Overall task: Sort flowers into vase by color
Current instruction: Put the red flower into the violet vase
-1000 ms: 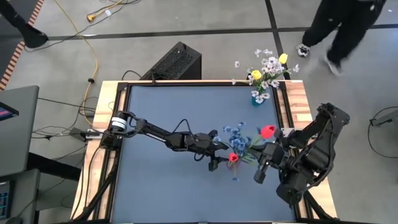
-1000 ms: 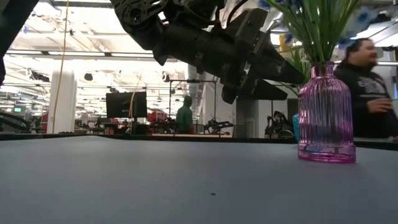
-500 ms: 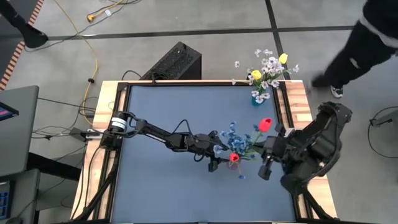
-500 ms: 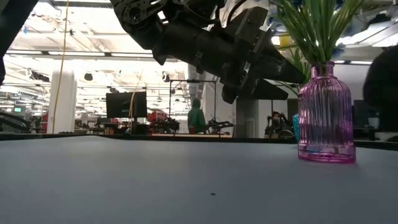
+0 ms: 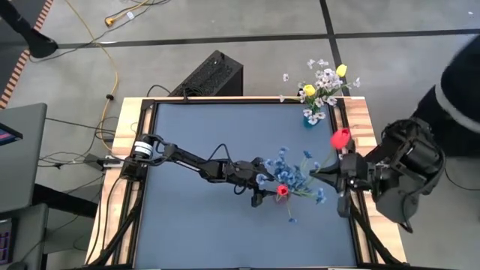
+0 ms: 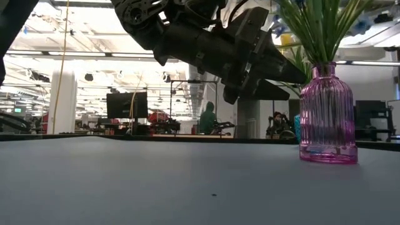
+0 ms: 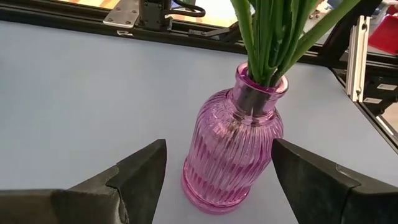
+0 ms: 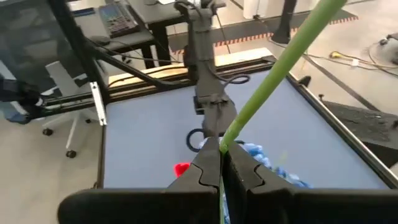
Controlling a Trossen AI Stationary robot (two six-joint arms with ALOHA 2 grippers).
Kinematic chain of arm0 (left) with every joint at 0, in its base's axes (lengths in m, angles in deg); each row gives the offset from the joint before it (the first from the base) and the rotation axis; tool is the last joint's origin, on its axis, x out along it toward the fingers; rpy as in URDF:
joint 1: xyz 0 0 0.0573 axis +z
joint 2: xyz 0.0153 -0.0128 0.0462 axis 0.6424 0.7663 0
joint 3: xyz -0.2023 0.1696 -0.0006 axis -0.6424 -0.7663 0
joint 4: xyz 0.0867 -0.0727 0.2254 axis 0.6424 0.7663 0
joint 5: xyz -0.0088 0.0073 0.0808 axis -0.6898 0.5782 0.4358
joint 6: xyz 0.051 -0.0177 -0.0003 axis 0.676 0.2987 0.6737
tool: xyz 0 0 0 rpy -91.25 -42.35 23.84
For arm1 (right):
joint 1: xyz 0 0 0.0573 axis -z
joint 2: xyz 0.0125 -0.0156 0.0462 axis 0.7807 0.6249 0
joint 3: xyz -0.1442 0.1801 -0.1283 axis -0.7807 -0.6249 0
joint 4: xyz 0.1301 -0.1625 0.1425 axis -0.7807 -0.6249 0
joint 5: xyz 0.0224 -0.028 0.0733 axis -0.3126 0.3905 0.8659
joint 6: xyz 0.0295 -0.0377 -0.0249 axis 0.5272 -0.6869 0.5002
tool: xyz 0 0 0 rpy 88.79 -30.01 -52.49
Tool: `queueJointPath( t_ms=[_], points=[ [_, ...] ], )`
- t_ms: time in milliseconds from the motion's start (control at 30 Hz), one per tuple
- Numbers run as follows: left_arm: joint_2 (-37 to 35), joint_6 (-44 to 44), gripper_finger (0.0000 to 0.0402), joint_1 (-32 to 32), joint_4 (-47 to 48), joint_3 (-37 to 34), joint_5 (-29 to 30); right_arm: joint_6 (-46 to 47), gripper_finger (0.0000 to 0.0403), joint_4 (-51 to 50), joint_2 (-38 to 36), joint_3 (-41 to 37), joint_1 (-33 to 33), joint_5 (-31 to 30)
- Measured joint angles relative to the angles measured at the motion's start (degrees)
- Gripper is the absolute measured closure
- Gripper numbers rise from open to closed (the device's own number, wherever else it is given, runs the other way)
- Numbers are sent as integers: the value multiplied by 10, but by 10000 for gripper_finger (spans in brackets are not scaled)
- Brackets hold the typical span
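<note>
A pink ribbed glass vase (image 7: pixel 233 149) stands on the table at centre-right, with blue flowers (image 5: pixel 281 166) and a red flower (image 5: pixel 282 190) on green stems (image 7: pixel 267 37) in its neck. My left gripper (image 5: pixel 259 190) is open, one finger on either side of the vase (image 6: pixel 327 115) without touching it. My right gripper (image 5: pixel 328 174), high above the table near the right edge, is shut on the stem of a red tulip bud (image 5: pixel 341 138). White and yellow flowers (image 5: pixel 321 84) stand in a small vase at the far right corner. My right gripper pinches the red tulip's thin green stem (image 8: pixel 225 142) between its two fingers. The fingers (image 8: pixel 205 171) lie across the stem, slanting down from the table's right side. The stem runs on past the fingers to the bud, and the flower is lifted clear of the table.
A black box (image 5: pixel 214 75) sits beyond the table's far edge. A person (image 5: pixel 461 97) stands close to the right arm, off the table's right side. The blue table top (image 5: pixel 195 142) is bare to the left and at the near side.
My right gripper has risen and drawn back toward the table's right edge, still shut on the stem. The red tulip bud has gone up and to the right with it, away from the pink vase. A person has walked past the table's far right corner.
</note>
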Motion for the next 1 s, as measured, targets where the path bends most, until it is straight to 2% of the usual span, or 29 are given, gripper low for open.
queueJointPath(
  t_ms=[367,733,1000],
  points=[
    [0,-1,123,1,0,0,-7,16,376,36,17,-82,-15,-52],
    [0,-12,123,-4,0,0,-9,0,376,25,3,-58,-7,-73],
    [0,-12,123,-5,0,0,-9,0,376,56,13,-50,-14,-25]
  ],
)
